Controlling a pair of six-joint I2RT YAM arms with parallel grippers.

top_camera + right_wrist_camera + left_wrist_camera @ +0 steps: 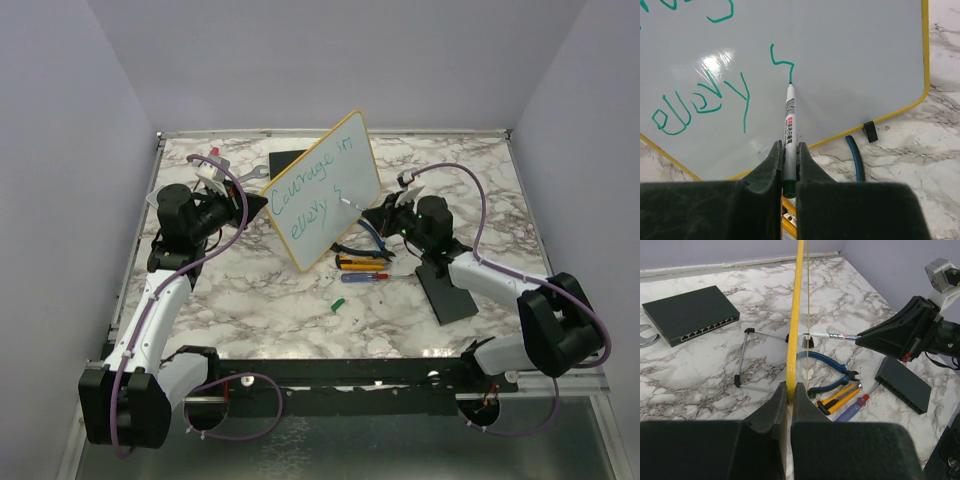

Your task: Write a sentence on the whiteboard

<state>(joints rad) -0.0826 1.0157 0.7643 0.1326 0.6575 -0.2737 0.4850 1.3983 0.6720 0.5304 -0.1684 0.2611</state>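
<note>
The whiteboard (325,190), white with a yellow rim, stands tilted on a wire stand at mid table. My left gripper (788,390) is shut on its yellow edge (794,330), seen edge-on in the left wrist view. The sentence (305,195) in teal reads "Courage in" over "every" and the start of an "s" (780,62). My right gripper (788,150) is shut on a grey marker (789,135), whose tip touches the board (840,60) at the end of that last stroke. In the top view, the right gripper (385,215) sits just right of the board.
Blue pliers (832,369), a yellow utility knife (840,396) and a screwdriver (852,407) lie below the board. A green cap (337,304) lies nearer. Black boxes sit at back (285,162) and right (445,288). A wire stand (747,357) props the board.
</note>
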